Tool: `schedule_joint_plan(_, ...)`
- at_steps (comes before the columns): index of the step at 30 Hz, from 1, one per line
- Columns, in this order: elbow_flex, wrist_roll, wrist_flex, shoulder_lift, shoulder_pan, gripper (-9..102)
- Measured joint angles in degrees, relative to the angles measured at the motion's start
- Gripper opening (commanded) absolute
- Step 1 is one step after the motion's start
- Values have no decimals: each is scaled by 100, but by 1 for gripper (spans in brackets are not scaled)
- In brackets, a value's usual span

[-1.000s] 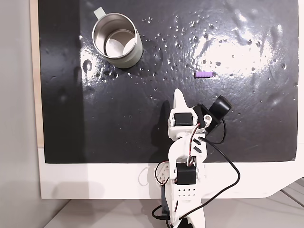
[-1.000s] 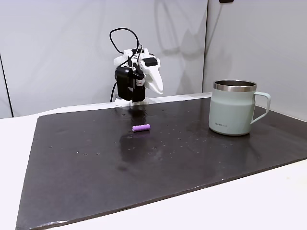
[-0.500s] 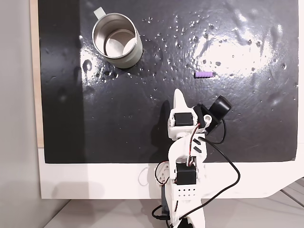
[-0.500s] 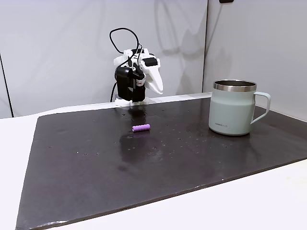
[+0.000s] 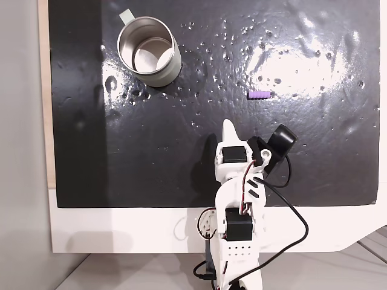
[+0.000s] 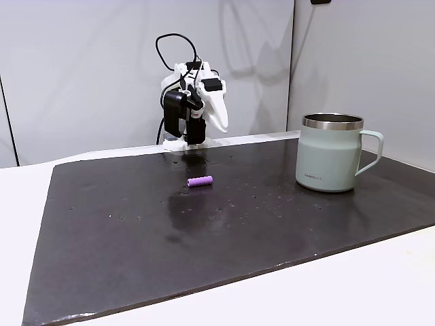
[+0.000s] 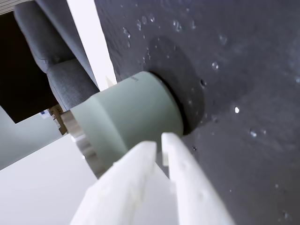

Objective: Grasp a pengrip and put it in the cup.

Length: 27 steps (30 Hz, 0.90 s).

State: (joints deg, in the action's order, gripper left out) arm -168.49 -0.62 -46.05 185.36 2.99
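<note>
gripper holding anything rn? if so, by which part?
Nothing held. The gripper is shut with nothing between its fingers, raised near the arm's base. The pengrip lies alone on the black mat, apart from the cup.

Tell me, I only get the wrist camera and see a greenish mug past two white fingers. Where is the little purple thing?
Observer: The pengrip lies on the dark mat, right of the gripper in the top-down fixed view.
Operator: Is it near the mug?
Observer: No, the cup stands far to its left there.
Operator: Anything in the mug?
Observer: Its inside looks empty.
</note>
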Motion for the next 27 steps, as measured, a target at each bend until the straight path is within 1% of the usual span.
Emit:
schedule_joint_plan(5, 1573, -9, -439, -1512, 62, 0)
schedule_joint_plan(9, 2892, 35, -923, -2663, -220, 0)
schedule_joint_plan(12, 3700, 281, -1336, -3305, -334, 0)
schedule_joint_plan(16, 4588, 703, -1872, -4271, -747, 0)
schedule_joint_plan(22, 5520, 1318, -2232, -5423, -1178, 2)
schedule_joint_plan(24, 5854, 1415, -2417, -5871, -1257, 5)
schedule_joint_plan(25, 6021, 1441, -2522, -6108, -1283, 8)
schedule_joint_plan(27, 6398, 1468, -2777, -6618, -1345, 20)
